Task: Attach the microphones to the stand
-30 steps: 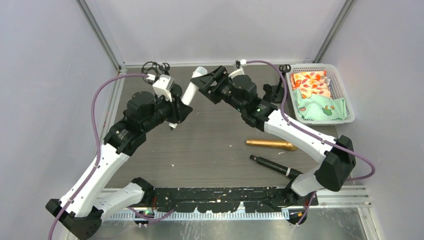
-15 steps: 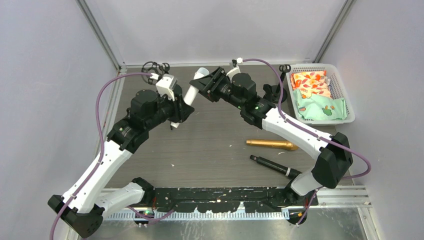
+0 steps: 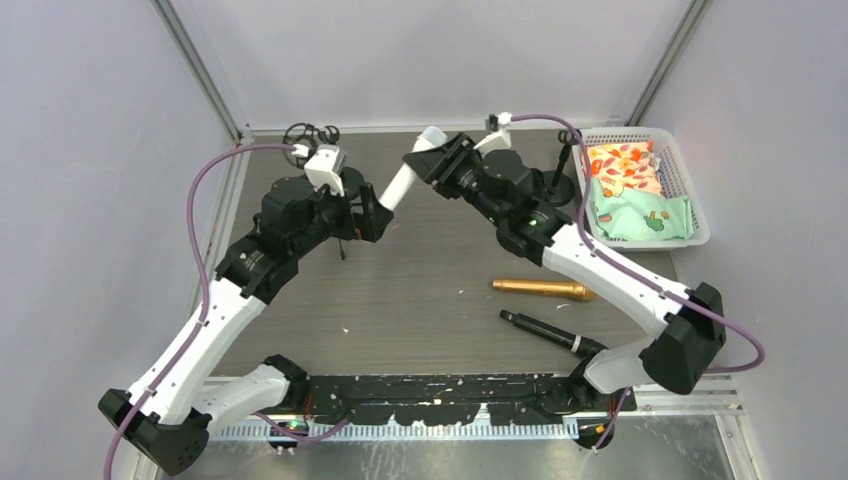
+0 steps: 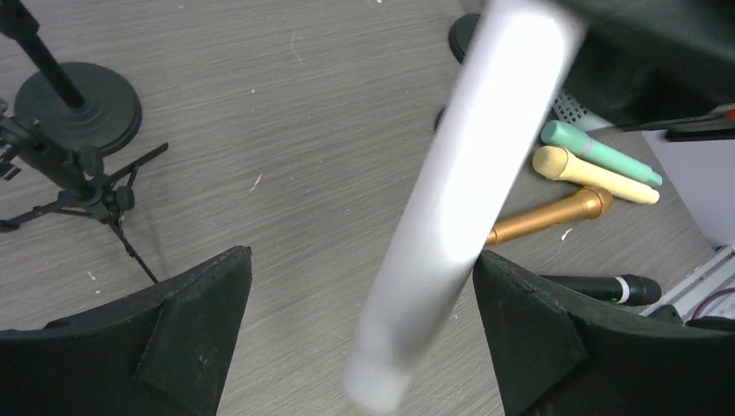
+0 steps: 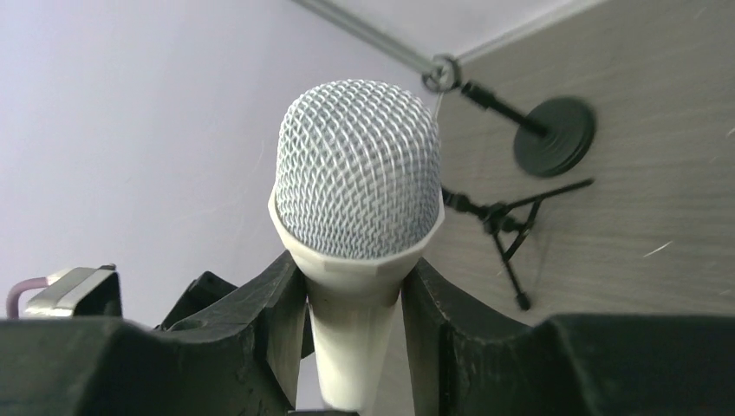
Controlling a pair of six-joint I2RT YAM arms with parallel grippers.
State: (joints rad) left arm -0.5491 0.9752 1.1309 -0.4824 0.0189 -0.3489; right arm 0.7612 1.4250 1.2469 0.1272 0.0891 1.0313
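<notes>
Right tool [image 5: 354, 303] clamps white microphone [image 5: 355, 173]; left tool [image 4: 362, 303] gapes around its handle.

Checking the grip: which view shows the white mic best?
Right wrist: the white microphone, mesh head sharp, right gripper clamped just below. Left wrist: blurred barrel inside the open left gripper. Top external: small tilted stick.

white microphone [image 3: 405, 180]: tilted in the air, mesh head up, pinched by the right claw [image 3: 440, 160]
gold microphone [image 3: 543, 289]: lying flat on the bench [image 3: 420, 290]
black microphone [image 3: 545, 331]: flat, near the gold one
teal microphone [image 4: 602, 153]: flat, just beside the cream microphone [image 4: 589, 174]
</notes>
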